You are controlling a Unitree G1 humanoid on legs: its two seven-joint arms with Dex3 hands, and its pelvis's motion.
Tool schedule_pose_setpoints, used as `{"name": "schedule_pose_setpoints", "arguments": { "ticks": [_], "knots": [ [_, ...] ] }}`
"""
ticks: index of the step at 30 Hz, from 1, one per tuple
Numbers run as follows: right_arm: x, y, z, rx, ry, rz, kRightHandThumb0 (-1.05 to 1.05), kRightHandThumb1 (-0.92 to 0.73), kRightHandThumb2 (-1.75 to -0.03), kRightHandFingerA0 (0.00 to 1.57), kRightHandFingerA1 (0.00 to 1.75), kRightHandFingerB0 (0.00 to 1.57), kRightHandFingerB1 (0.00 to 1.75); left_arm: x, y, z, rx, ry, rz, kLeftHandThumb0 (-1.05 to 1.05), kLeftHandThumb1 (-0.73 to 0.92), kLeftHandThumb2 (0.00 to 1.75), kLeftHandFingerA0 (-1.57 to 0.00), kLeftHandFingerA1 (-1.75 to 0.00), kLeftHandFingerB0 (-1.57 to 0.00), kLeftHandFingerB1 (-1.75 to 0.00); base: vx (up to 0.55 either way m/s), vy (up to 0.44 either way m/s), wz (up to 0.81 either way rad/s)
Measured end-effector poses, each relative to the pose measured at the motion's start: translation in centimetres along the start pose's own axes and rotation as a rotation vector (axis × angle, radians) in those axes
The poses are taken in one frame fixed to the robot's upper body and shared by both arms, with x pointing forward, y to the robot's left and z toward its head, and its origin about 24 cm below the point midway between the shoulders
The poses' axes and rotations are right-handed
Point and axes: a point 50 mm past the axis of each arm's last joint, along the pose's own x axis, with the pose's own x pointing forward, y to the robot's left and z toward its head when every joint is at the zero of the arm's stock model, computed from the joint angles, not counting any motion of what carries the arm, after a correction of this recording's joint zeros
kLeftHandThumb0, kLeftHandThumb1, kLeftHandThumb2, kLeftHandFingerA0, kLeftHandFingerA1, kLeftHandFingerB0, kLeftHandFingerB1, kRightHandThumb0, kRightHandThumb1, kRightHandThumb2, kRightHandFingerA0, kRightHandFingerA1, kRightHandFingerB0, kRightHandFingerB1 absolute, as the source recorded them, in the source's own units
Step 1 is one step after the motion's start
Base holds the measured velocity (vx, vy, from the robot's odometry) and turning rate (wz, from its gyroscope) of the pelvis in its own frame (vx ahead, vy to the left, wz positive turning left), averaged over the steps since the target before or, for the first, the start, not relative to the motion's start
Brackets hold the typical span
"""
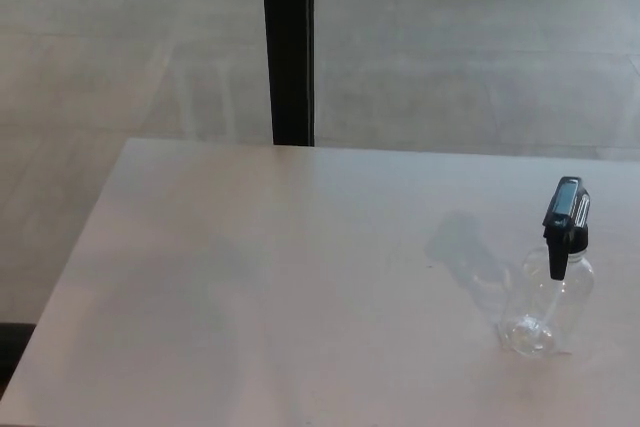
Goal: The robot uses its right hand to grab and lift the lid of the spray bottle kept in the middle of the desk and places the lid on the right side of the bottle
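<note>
Clear plastic spray bottle [546,307] upright at lower right of frame on the pale desk [250,287], black lid [565,219] still seated. Neither hand in view, so state unknowable. Step: none begun. Next: right hand reaching in, closing on lid.

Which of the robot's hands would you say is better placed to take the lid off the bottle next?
Probably the right: neither hand is in view, but the spray bottle with its black lid still on stands far toward the desk's right side.
</note>
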Motion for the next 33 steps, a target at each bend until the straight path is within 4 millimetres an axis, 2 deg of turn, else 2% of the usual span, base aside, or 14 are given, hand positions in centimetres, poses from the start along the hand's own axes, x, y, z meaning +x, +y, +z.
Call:
{"name": "schedule_pose_setpoints", "arguments": {
  "ticks": [1, 4, 5, 6, 9, 10, 12, 14, 20, 23, 25, 27, 28, 33],
  "knots": [
    [0.5, 0.0, 1.2, 0.004, -0.044, 0.001, -0.86, -0.54, -0.94, 0.01, 0.49, 0.03, 0.42, 0.0, -0.1, 0.3, -0.002, -0.015, -0.005, -0.67, 0.68, 0.61, -0.54, -0.55, -0.44, -0.39, 0.00, 0.000, 0.00],
    [2.0, 0.3, 5.9, 0.003, -0.202, 0.014, -0.83, -0.52, -0.91, 0.06, 0.49, 0.06, 0.42, -0.1, -0.7, 0.9, -0.011, -0.057, -0.025, -0.66, 0.69, 0.61, -0.55, -0.52, -0.44, -0.39, 0.00, 0.000, 0.00],
    [2.2, 0.3, 6.8, -0.001, -0.231, 0.018, -0.40, -0.24, -0.91, 0.00, 0.52, 0.00, 0.50, -0.1, -0.8, 1.0, -0.012, -0.062, -0.028, -0.66, 0.69, 0.61, -0.55, -0.52, -0.45, -0.39, 0.00, 0.000, 0.00],
    [2.7, 0.6, 9.3, -0.010, -0.309, 0.037, -0.85, -0.52, -0.93, 0.04, 0.51, 0.08, 0.43, -0.1, -1.0, 1.2, -0.015, -0.074, -0.037, -0.66, 0.69, 0.61, -0.56, -0.53, -0.47, -0.39, 0.00, 0.000, 0.00],
    [3.5, 1.9, 15.0, -0.056, -0.480, 0.107, -0.79, -0.47, -0.86, 0.02, 0.25, 0.02, 0.29, -0.2, -1.3, 1.5, -0.020, -0.094, -0.053, -0.68, 0.53, 0.93, -0.50, -0.62, -0.43, -0.54, 0.00, 0.000, 0.00],
    [3.5, 2.3, 16.3, -0.068, -0.519, 0.128, -0.69, -0.42, -0.86, 0.00, 0.24, 0.02, 0.30, -0.2, -1.3, 1.6, -0.020, -0.097, -0.057, -0.68, 0.68, 0.61, -0.56, -0.52, -0.48, -0.40, 0.00, 0.000, 0.00],
    [3.5, 3.7, 19.9, -0.105, -0.625, 0.200, -0.74, -0.45, -0.89, 0.02, 0.22, 0.04, 0.24, -0.4, -1.4, 1.6, -0.018, -0.103, -0.065, -0.68, 0.54, 0.94, -0.51, -0.61, -0.43, -0.55, 0.00, 0.000, 0.00],
    [3.4, 5.1, 22.4, -0.156, -0.696, 0.261, -0.84, -0.51, -0.86, 0.02, 0.17, 0.13, 0.17, -0.4, -1.5, 1.6, -0.018, -0.103, -0.067, -0.67, 0.69, 0.61, -0.57, -0.53, -0.48, -0.41, 0.00, 0.000, 0.00],
    [3.0, 9.0, 26.4, -0.297, -0.796, 0.431, -0.82, -0.57, -0.59, 0.00, 0.38, 0.10, 0.29, -0.8, -1.5, 1.1, -0.019, -0.092, -0.070, -0.63, 0.71, 0.61, -0.57, -0.52, -0.49, -0.41, 0.00, 0.000, 0.00],
    [2.5, 10.9, 27.5, -0.377, -0.823, 0.517, -0.76, -0.45, -0.88, 0.01, 0.30, 0.11, 0.32, -0.8, -1.5, 1.0, -0.021, -0.088, -0.071, -0.65, 0.70, 0.61, -0.59, -0.54, -0.52, -0.41, 0.00, 0.000, 0.00],
    [2.2, 12.2, 28.2, -0.441, -0.835, 0.573, -0.77, -0.53, -0.57, 0.05, 0.38, 0.16, 0.27, -0.8, -1.5, 1.0, -0.022, -0.085, -0.071, -0.66, 0.70, 0.61, -0.59, -0.54, -0.52, -0.42, 0.00, 0.000, 0.00],
    [2.0, 13.2, 28.5, -0.495, -0.841, 0.618, -0.79, -0.53, -0.57, 0.05, 0.37, 0.17, 0.27, -0.8, -1.5, 0.9, -0.021, -0.084, -0.070, -0.67, 0.69, 0.62, -0.59, -0.55, -0.52, -0.42, 0.00, 0.000, 0.00],
    [1.8, 13.8, 28.6, -0.525, -0.842, 0.643, -0.38, -0.19, -0.87, 0.04, 0.54, 0.00, 0.48, -0.8, -1.5, 0.9, -0.021, -0.084, -0.070, -0.66, 0.69, 0.61, -0.59, -0.56, -0.52, -0.42, 0.00, 0.000, 0.00],
    [1.4, 16.5, 28.4, -0.686, -0.828, 0.757, -0.38, -0.21, -0.87, 0.03, 0.53, 0.00, 0.48, -0.9, -1.4, 0.6, -0.022, -0.071, -0.070, -0.69, 0.69, 0.61, -0.60, -0.57, -0.54, -0.43, 0.00, 0.000, 0.00]
  ]
}}
